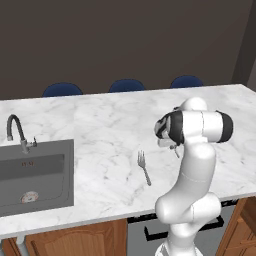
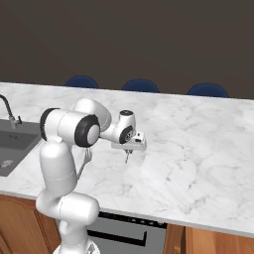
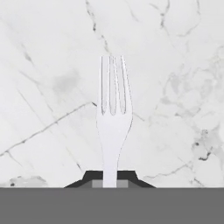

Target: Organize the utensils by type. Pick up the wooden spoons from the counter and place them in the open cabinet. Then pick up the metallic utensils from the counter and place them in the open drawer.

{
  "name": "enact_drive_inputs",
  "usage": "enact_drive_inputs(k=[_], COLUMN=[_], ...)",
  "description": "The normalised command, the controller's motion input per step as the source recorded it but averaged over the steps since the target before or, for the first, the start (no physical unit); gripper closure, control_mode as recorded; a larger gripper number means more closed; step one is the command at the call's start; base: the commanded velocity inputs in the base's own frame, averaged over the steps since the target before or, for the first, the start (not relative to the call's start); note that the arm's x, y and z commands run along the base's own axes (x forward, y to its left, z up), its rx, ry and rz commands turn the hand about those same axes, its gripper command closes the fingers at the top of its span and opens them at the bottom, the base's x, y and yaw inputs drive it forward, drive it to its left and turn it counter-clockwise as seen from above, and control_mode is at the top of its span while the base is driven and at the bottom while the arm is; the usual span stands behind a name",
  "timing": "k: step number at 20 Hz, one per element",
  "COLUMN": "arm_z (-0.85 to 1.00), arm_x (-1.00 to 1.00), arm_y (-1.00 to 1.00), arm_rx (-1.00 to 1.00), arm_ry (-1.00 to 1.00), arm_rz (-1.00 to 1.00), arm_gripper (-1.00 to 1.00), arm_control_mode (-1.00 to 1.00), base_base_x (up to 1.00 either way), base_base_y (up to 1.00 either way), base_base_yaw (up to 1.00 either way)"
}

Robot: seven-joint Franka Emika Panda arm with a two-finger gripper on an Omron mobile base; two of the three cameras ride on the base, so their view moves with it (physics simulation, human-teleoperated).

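Marble desk (image 1: 110, 125) stretches across both base views, white with grey veins, with three blue chair backs (image 2: 141, 85) at its far edge. In the hand view the end effector (image 3: 109, 177) has its dark tips drawn together on the handle of a grey metal fork (image 3: 113, 113). The handle runs down to 6 o'clock between the tips, and the four tines point to 12 o'clock over bare marble. Whether this fork is touching the slab or just above it cannot be told from here. The right base view gives the end effector (image 2: 127, 153) from the side, low over the middle of the desk and pointing down, with a thin grey sliver under it. The tines cannot be made out there. The left base view adds a second fork (image 1: 144, 167) lying flat on the marble, at about 8 o'clock from the end effector (image 1: 175, 149) and apart from it. Its tines point toward 11 o'clock and its handle toward 5. It also shows a grey sink (image 1: 35, 175) with a dark curved faucet (image 1: 17, 132) at 9 o'clock.
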Motion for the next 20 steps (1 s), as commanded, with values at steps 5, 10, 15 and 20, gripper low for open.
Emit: enact_drive_inputs(k=[5,10,15,20], arm_z=[0.44,0.48,0.44,0.29], arm_x=[-0.09,-0.07,-0.20,-0.44], arm_y=[0.00,0.00,0.00,0.00], arm_rx=[0.00,0.00,0.00,0.00], arm_ry=[-0.05,-0.02,0.00,-0.07], arm_rz=[0.02,0.00,0.00,-0.01], arm_gripper=[1.00,1.00,1.00,1.00], arm_control_mode=[-1.00,-1.00,-1.00,-1.00], base_base_x=[0.00,0.00,0.00,0.00], base_base_y=[0.00,0.00,0.00,0.00], base_base_yaw=[0.00,0.00,0.00,0.00])
